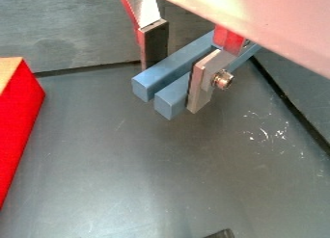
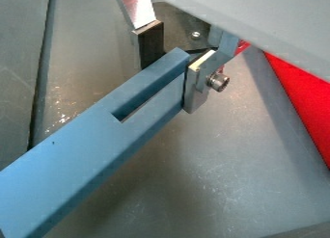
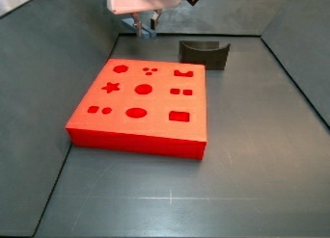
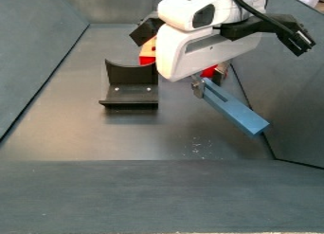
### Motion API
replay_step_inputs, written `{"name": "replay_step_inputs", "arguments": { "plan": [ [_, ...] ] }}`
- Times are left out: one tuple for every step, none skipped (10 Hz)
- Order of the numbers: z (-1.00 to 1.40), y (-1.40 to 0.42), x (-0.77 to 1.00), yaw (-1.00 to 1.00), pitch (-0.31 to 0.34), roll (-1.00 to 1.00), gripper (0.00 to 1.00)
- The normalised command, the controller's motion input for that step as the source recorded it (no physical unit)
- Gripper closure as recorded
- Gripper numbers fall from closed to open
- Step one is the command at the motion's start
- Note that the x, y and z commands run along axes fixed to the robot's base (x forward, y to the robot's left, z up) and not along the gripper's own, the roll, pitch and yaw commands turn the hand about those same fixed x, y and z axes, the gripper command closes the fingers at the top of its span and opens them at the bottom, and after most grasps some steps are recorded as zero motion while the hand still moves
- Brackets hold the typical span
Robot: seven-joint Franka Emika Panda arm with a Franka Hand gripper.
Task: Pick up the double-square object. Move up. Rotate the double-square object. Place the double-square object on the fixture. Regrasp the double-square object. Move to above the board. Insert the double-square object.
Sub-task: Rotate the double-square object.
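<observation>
I see the gripper (image 4: pixel 203 82) pinching the peg (image 4: pixel 234 107), its flat silver fingers (image 1: pixel 204 80) pressed against the peg's sides with a small round screw head showing on one plate. The peg is a long, matte grey-blue bar of squarish section; in a wrist view a narrow slot (image 2: pixel 133 106) runs along one face, and its blunt end looks stepped, like two squares side by side (image 1: pixel 157 91). In a side view it slopes down and away from the gripper, clear of the dull grey floor (image 4: pixel 139 134). The fixture (image 4: pixel 128 85), a dark block with a curved dip in its top and two pale dots on its base, sits beside the gripper, apart from the peg. The board (image 3: pixel 142 102) is a thick, glossy red-orange slab cut with circles, a star, squares and dots; the gripper (image 3: pixel 145 28) hangs beyond its far edge.
</observation>
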Motion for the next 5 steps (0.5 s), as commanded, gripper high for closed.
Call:
{"name": "replay_step_inputs", "arguments": {
  "plan": [
    [0.68, -0.19, 0.04, 0.00, -0.001, 0.02, 1.00],
    [0.60, -0.13, 0.01, 0.00, 0.016, 0.03, 1.00],
    [0.48, -0.07, -0.01, 0.01, 0.021, 0.05, 1.00],
    [0.29, -0.04, -0.02, 0.01, 0.031, 0.08, 1.00],
    [0.00, 0.00, 0.00, -1.00, 0.000, 0.00, 1.00]
  ]
}}
